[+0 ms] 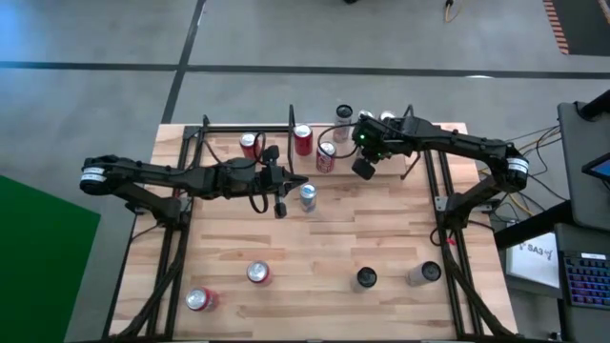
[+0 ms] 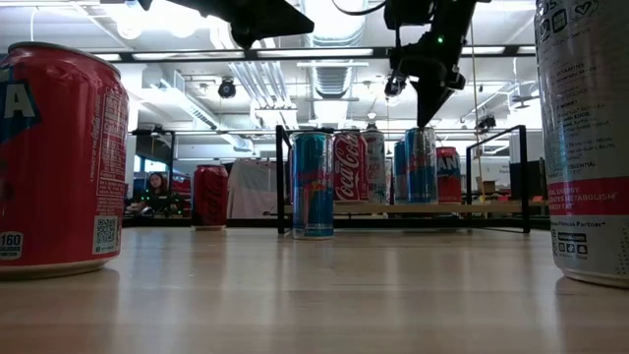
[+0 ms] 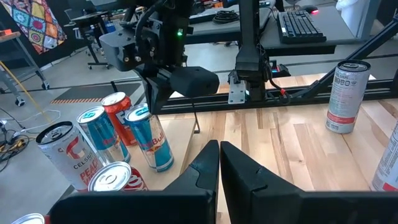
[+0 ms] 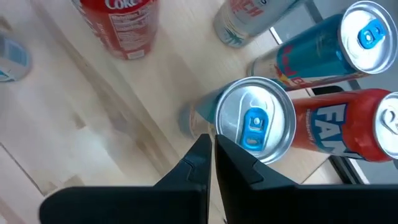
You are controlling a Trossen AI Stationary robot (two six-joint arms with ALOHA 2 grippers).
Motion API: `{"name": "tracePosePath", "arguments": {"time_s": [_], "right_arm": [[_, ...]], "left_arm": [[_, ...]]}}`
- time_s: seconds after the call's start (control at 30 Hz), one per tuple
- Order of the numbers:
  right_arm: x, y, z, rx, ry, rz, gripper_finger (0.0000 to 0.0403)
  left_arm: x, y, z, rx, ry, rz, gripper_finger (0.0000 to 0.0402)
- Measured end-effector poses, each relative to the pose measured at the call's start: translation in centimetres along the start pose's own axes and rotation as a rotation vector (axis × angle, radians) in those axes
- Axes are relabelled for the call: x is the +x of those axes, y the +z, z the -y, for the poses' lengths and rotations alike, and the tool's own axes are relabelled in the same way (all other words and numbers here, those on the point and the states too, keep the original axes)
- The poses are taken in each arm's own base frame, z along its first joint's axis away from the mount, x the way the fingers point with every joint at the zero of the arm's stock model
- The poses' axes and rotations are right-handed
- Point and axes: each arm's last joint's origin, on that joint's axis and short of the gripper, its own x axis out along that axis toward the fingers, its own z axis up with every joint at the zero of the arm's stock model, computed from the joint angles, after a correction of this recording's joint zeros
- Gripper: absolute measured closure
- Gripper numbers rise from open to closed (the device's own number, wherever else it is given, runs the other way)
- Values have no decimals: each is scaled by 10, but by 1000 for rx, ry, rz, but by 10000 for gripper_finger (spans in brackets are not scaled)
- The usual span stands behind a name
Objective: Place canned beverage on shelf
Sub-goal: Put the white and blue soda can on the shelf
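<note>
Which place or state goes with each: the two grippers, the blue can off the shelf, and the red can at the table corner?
Things:
1. right gripper
2. left gripper
3. blue can
4. corner red can

Places or states:
A. upright on the tabletop, just in front of the shelf
B. jaws shut, over the cans on the shelf
C. by the table edge farthest from the shelf
D. jaws shut, over mid-table

Pairs: 1-B, 2-D, 3-A, 4-C
</note>
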Motion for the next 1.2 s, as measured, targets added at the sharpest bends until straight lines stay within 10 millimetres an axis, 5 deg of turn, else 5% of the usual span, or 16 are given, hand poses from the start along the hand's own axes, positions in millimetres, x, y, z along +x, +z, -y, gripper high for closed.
{"name": "tracePosePath", "arguments": {"time_s": [0.93,1.2], "right_arm": [[0,-4,5,-35,-136,-30,391],[-23,-8,11,-8,-102,-7,391]], "left_arm": [[0,-1,0,1,-1,-7,402],[0,-1,0,1,-2,-8,402]]}}
